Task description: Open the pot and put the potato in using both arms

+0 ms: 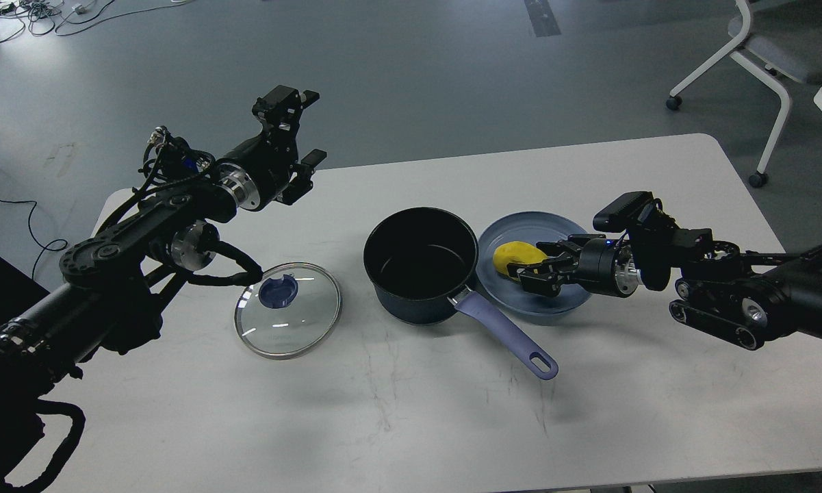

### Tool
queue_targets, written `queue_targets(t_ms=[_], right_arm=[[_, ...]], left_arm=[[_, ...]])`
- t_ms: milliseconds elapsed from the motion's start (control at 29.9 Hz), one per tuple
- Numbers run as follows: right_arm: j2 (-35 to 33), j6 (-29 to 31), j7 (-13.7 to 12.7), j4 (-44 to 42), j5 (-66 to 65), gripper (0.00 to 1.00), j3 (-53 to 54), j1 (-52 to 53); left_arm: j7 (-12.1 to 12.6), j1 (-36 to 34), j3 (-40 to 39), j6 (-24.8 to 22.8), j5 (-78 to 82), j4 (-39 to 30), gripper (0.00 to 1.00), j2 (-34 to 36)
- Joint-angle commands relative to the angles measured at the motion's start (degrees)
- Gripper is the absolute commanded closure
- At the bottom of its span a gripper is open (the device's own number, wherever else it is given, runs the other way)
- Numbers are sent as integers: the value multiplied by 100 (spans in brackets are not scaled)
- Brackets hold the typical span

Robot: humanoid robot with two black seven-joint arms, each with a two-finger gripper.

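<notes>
The dark navy pot [417, 263] stands uncovered at the table's middle, its lavender handle [506, 335] pointing to the front right. The yellow potato [513, 257] lies on a flat blue plate [561, 226] just right of the pot. My right gripper [535, 263] is low over the plate. Its two fingers [554, 245] are spread either side of the potato's right end, and the potato still rests on the plate. My left gripper [300, 133] is open and empty, held high above the table's far left edge.
The glass lid [287, 318] with a blue knob lies flat on the table left of the pot, under my left arm. A white chair [760, 48] stands on the floor at the back right. The white table [411, 424] has bare surface in front.
</notes>
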Motion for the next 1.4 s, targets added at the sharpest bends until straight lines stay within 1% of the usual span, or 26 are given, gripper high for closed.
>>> queue_targets(t_ms=[0, 67, 100, 134, 267, 301, 368, 434, 535, 635, 702, 802, 936, 1036, 1069, 1136, 1203, 1237, 1270, 1370], right_arm=[[9, -7, 24, -26, -14, 39, -84, 30], [9, -7, 51, -26, -14, 40, -93, 30], [9, -7, 103, -26, -14, 45, -93, 30], [1, -16, 147, -26, -14, 48, -84, 30], [-34, -112, 174, -8, 4, 49, -49, 91], [-78, -226, 226, 18, 12, 51, -49, 187], [-245, -341, 305, 71, 12, 51, -49, 346], [-420, -376, 306, 237, 12, 51, -40, 591], [-448, -464, 314, 282, 12, 51, -40, 706], [-325, -798, 332, 291, 12, 51, -49, 829], [-97, -895, 399, 291, 12, 51, -84, 882], [359, -1044, 399, 195, 4, 51, -119, 891], [694, -1080, 399, -43, 4, 51, -146, 882], [1002, -1089, 399, -298, 4, 51, -374, 883], [1116, -1089, 399, -333, 4, 49, -426, 882], [1213, -1097, 399, -351, 4, 41, -462, 874], [1328, -1115, 399, -421, 21, 22, -453, 856], [1363, -1184, 399, -421, 21, 4, -436, 847], [1363, -1350, 399, -430, 39, 0, -410, 830], [1363, -1659, 399, -439, 100, 0, -383, 812]], left_arm=[[-14, -15, -2, 23, 5, -1, 2, -12], [-14, -6, -2, 32, 5, -1, 2, -12], [-14, -15, -2, 32, 5, -1, 2, -12], [-14, -15, -2, 32, 5, -1, 2, -3], [-14, -15, -2, 32, 5, -1, 2, 6], [-14, -15, -2, 32, 5, -1, 2, 6], [-14, -15, -2, 32, 5, -1, 2, 6], [-14, -23, -2, 32, 5, -1, 2, -3], [-14, -32, 7, 32, 5, -1, 2, -12], [-14, -32, 15, 40, 14, -1, 2, -55], [-14, -67, 15, 40, 14, -1, 2, -64], [-14, -85, 15, 49, 14, -1, 2, -56], [-14, -76, 15, 49, 14, -1, 2, -38], [-14, -67, 15, 49, 14, -1, 2, -12], [-22, -67, 7, 49, 14, -1, 2, -3], [-22, -67, 15, 49, 14, -1, 2, 6], [-22, -67, 7, 49, 14, -1, 2, 24], [-22, -67, 7, 49, 14, -1, 2, 32], [-22, -76, 7, 49, 14, -1, 2, 32], [-5, -76, -2, 41, 6, -1, 2, 41]])
